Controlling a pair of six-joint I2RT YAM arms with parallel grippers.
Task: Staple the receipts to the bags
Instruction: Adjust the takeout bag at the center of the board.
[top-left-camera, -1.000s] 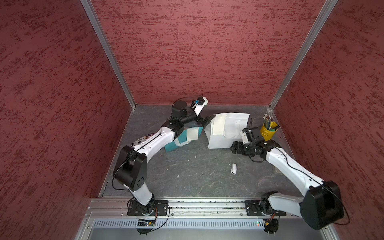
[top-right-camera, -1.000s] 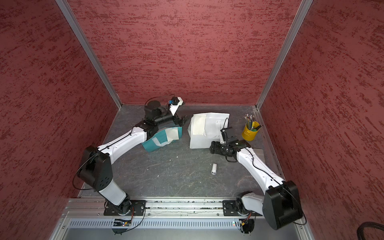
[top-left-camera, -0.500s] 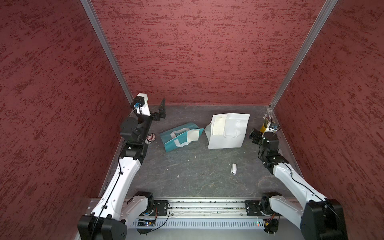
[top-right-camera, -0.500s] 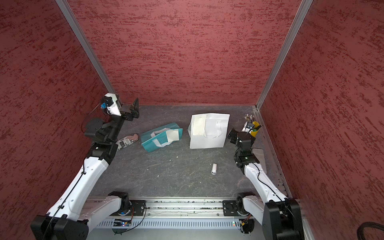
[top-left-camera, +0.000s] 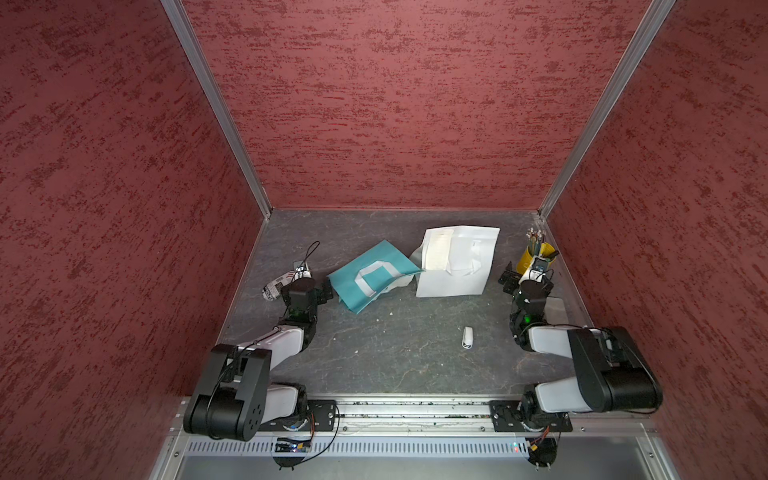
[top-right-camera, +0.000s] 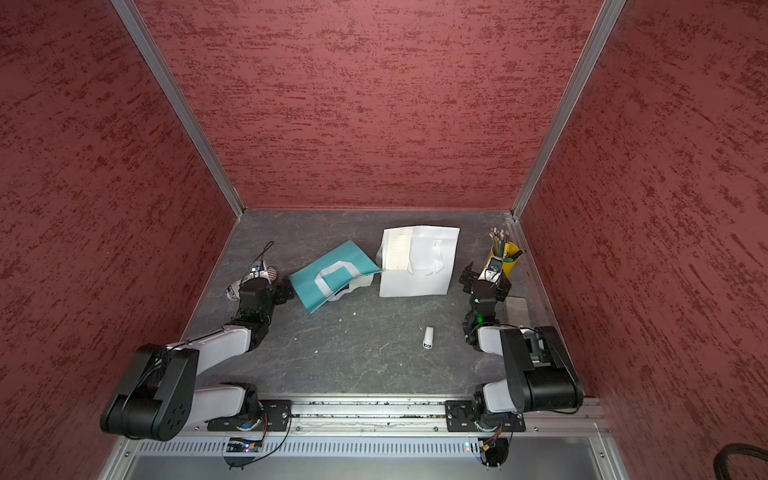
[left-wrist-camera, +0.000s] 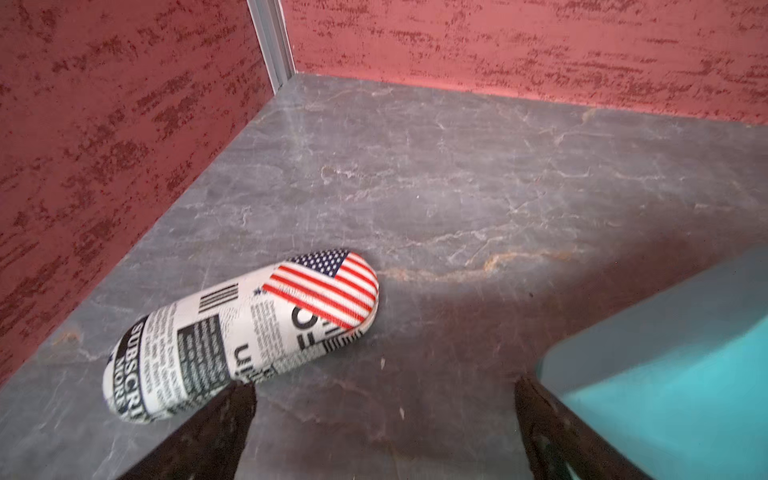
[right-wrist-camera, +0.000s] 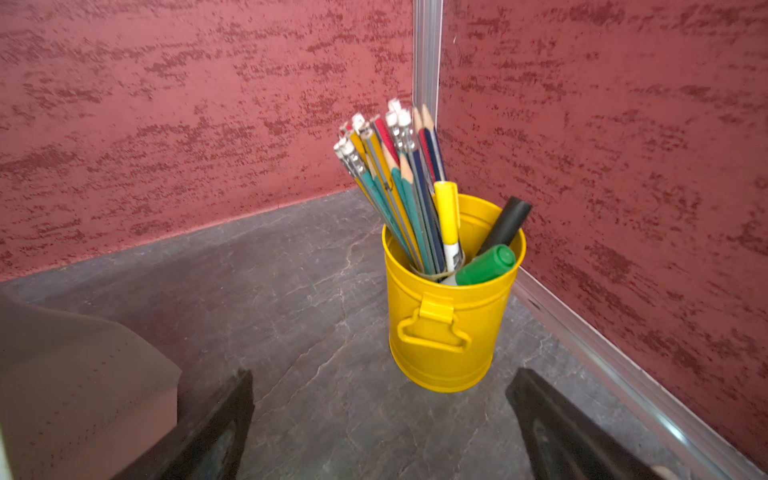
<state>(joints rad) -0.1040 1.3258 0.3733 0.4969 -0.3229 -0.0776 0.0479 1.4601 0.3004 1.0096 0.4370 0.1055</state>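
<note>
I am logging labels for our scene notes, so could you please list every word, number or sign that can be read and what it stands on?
"SUBSCRI", cut off: on the newspaper-print case, in the left wrist view.
American flag, a picture: on that case's end.
The case's other print: too small or blurred.
The white bag and the stapler: nothing legible.
</note>
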